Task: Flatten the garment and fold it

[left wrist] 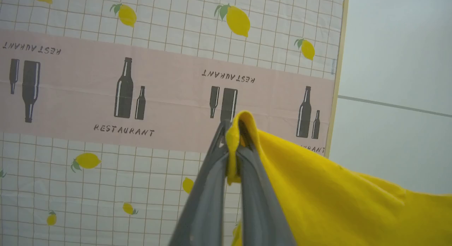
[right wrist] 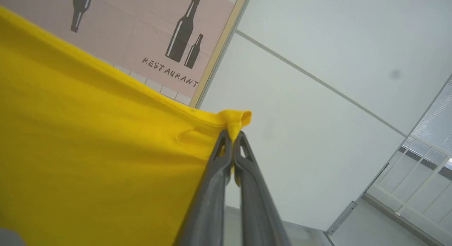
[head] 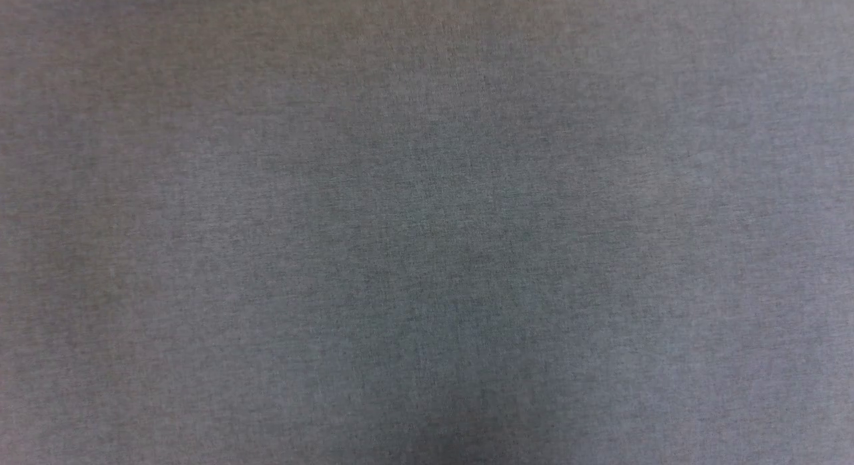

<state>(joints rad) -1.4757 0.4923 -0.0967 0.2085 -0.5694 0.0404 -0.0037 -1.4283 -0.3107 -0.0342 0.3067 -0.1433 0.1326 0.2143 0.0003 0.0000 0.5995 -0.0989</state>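
The garment [left wrist: 335, 189] is mustard-yellow cloth, held up in the air between both arms. In the left wrist view my left gripper [left wrist: 233, 131] is shut on a bunched edge of it, and the cloth trails off to the lower right. In the right wrist view my right gripper [right wrist: 233, 135] is shut on another pinched edge, with the garment [right wrist: 88, 143] spreading taut to the left. Its printed side is hidden.
Behind the cloth hangs a gridded white backdrop [left wrist: 106, 189] with lemon prints and a pink band of bottles. Right of it is a pale wall [right wrist: 317, 115], with windows [right wrist: 420, 157] at the far right. The head view looks onto plain grey fabric surface [head: 427, 225].
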